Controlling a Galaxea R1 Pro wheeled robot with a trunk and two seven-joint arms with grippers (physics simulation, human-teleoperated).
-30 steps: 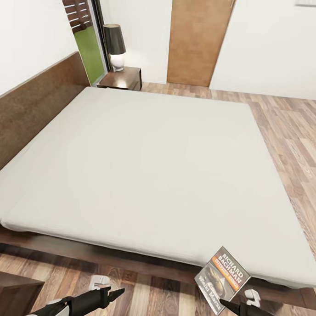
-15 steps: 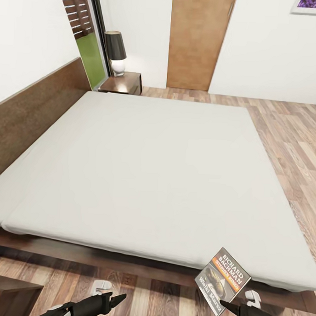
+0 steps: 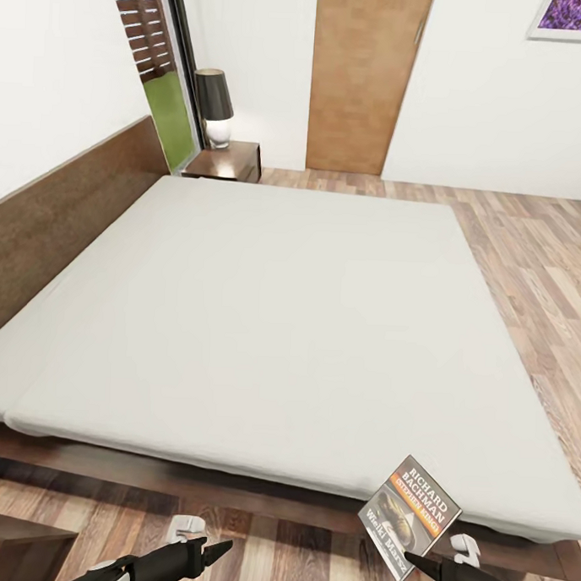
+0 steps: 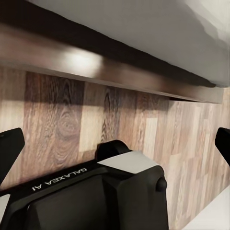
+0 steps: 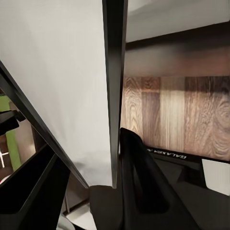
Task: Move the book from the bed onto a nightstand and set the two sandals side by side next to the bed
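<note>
Book point(image 3: 409, 515): standing tilted over the near right corner of the bed, cover facing the head camera, its lower edge sitting in the right gripper; in the right wrist view it is showing edge-on as a broad pale block of pages between two dark cover edges.
Right gripper point(image 3: 414, 560): gripping the book, fingers point(image 5: 139, 163) pressing close on either side of its lower edge, just off the bed's near side.
Left gripper point(image 3: 216, 548): hovering over the floor beside the bed's near side, holding nothing; in the left wrist view its fingertips point(image 4: 10, 148) are sitting far apart, so the jaws are standing wide.
Bed point(image 3: 264, 323): lying bare, pale mattress on a dark frame, headboard point(image 3: 66, 213) running along its left.
Nightstand point(image 3: 224, 162): standing at the bed's far left corner, carrying a lamp point(image 3: 216, 106).
Near cabinet point(image 3: 13, 549): possibly a second nightstand, though mostly cropped, sitting by the bed's near left corner.
Door point(image 3: 363, 78): standing beyond the bed's far side.
</note>
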